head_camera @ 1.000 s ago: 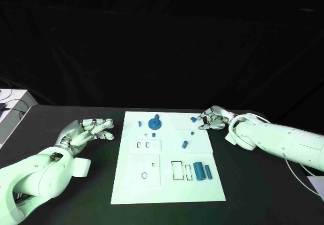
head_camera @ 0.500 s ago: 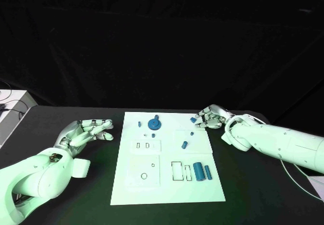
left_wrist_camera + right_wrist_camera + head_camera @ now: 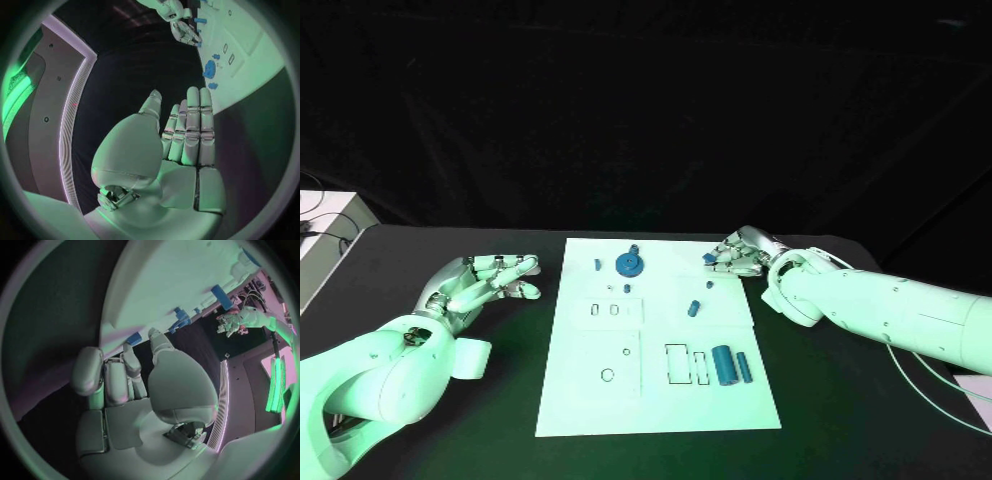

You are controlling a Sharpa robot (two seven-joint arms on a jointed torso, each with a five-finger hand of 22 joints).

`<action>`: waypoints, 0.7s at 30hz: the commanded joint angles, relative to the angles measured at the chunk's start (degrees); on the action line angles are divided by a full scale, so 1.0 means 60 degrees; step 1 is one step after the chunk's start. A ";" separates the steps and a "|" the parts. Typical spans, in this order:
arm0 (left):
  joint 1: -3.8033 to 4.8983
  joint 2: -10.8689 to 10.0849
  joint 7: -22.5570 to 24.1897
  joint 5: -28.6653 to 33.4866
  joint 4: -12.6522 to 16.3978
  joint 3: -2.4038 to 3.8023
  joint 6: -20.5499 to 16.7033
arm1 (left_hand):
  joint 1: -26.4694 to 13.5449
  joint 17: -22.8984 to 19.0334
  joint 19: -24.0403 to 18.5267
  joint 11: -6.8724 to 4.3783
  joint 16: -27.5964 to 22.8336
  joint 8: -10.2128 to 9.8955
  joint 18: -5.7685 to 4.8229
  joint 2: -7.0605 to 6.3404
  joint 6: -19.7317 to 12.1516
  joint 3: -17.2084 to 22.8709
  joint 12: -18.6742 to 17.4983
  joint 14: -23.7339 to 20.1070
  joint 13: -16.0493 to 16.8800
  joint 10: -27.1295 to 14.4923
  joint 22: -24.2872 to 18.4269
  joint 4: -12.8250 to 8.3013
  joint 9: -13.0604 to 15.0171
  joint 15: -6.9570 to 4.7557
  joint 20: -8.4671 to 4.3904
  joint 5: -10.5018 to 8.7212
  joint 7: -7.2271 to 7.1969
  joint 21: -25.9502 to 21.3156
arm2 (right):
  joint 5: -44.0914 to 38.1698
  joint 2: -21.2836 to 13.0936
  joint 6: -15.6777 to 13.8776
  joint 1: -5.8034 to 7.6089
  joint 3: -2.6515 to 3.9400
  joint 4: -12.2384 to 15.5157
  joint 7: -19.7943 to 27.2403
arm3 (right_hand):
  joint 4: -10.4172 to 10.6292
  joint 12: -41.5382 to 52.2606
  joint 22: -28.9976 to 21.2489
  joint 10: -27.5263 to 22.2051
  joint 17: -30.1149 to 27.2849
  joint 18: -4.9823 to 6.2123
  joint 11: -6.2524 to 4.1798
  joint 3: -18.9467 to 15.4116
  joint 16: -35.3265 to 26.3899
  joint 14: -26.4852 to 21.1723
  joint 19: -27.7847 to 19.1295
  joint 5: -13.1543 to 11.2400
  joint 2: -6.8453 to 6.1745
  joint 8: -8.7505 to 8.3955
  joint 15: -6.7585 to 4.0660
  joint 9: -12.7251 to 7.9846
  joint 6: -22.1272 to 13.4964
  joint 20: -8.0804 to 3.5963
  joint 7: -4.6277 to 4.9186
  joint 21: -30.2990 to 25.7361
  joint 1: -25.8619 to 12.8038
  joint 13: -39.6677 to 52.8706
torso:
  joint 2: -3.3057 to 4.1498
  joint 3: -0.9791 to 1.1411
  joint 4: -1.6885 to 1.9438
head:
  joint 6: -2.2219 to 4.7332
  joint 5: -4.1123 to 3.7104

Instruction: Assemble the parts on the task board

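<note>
The task board [image 3: 661, 400], a white plate, lies in the middle of the black table [image 3: 877, 420] between the 2 hands. The right hand [image 3: 740, 255] sits at the board's far right corner, fingers curled over a small blue part [image 3: 710, 258] there; whether it actually grips that part I cannot tell. The left hand [image 3: 485, 280] hovers above the table just off the board's left edge, fingers loosely apart and holding nothing. On the board a round blue gear [image 3: 630, 264] lies near the far edge. 2 blue cylinders [image 3: 726, 363] lie side by side near the right edge, long axes running toward the robot
</note>
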 commanded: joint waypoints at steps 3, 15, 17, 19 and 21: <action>-0.0001 -0.0006 0.0057 -0.0034 0.0028 0.0010 0.0175 | 0.0053 0.0010 -0.0054 0.0002 0.0046 0.0010 0.0019 0.0040 0.0042 0.0011 0.0015 -0.0002 0.0005 0.0026 -0.0002 -0.0024 0.0010 0.0004 -0.0012 -0.0061 -0.0009 0.0021 | -0.0610 0.0029 -0.0258 -0.0066 -0.0018 0.0126 -0.0679 | 0.0132 -0.0046 0.1284 0.0022 0.0005 0.0043 -0.0095 0.0024 0.0056 -0.0004 0.0696 0.0057 -0.0025 0.0106 -0.0075 0.0133 0.0067 -0.0171 -0.0011 0.0068 -0.0042 0.0030 | 0.0006 0.0000 0.0005 | 0.0001 -0.0004; -0.0001 -0.0012 0.0028 -0.0034 0.0025 0.0010 0.0188 | 0.0052 0.0006 -0.0069 0.0009 0.0052 0.0009 0.0023 0.0042 0.0032 0.0001 0.0012 -0.0007 0.0005 0.0011 -0.0013 -0.0035 0.0009 0.0007 -0.0007 -0.0062 0.0003 0.0051 | -0.0978 0.0067 -0.0471 -0.0095 -0.0017 0.0171 -0.0819 | -0.0321 -0.0083 0.1299 0.0012 0.0050 0.0030 -0.0078 0.0122 0.0077 0.0001 0.0695 -0.0064 0.0071 0.0086 -0.0062 0.0177 0.0049 -0.0158 0.0019 0.0120 0.0363 0.0076 | -0.0001 0.0013 -0.0001 | -0.0012 0.0006; -0.0001 -0.0011 0.0023 -0.0034 0.0025 0.0010 0.0192 | 0.0052 0.0006 -0.0069 0.0009 0.0052 0.0009 0.0023 0.0042 0.0032 0.0001 0.0012 -0.0007 0.0005 0.0011 -0.0013 -0.0035 0.0009 0.0007 -0.0007 -0.0062 0.0003 0.0051 | -0.1050 0.0065 -0.0467 -0.0100 -0.0017 0.0187 -0.0808 | -0.0602 -0.0103 0.1307 -0.0008 0.0068 0.0026 -0.0070 0.0210 0.0085 -0.0001 0.0694 -0.0012 0.0177 0.0060 -0.0057 0.0166 0.0042 -0.0152 0.0043 0.0143 0.0675 0.0074 | -0.0002 0.0012 0.0000 | -0.0017 0.0006; -0.0002 -0.0010 0.0019 -0.0035 0.0024 0.0010 0.0196 | 0.0052 0.0006 -0.0069 0.0009 0.0052 0.0009 0.0023 0.0042 0.0032 0.0001 0.0012 -0.0007 0.0005 0.0011 -0.0013 -0.0035 0.0009 0.0007 -0.0007 -0.0062 0.0003 0.0051 | -0.1114 0.0060 -0.0465 -0.0104 -0.0017 0.0197 -0.0790 | -0.0822 -0.0109 0.1315 -0.0016 0.0084 0.0021 -0.0072 0.0346 0.0091 -0.0001 0.0695 -0.0018 0.0217 0.0040 -0.0059 0.0154 0.0045 -0.0151 0.0053 0.0169 0.0942 0.0075 | -0.0002 0.0010 0.0001 | -0.0019 -0.0002; -0.0002 -0.0011 0.0016 -0.0035 0.0025 0.0010 0.0198 | 0.0052 0.0006 -0.0069 0.0009 0.0052 0.0009 0.0023 0.0042 0.0032 0.0001 0.0012 -0.0007 0.0005 0.0011 -0.0013 -0.0035 0.0009 0.0007 -0.0007 -0.0062 0.0003 0.0051 | -0.1179 0.0055 -0.0465 -0.0108 -0.0017 0.0208 -0.0764 | -0.1033 -0.0119 0.1322 -0.0028 0.0101 0.0015 -0.0071 0.0520 0.0097 -0.0004 0.0695 0.0221 0.0227 0.0012 -0.0059 0.0132 0.0060 -0.0152 0.0059 0.0193 0.1150 0.0075 | -0.0001 0.0007 0.0000 | -0.0018 -0.0004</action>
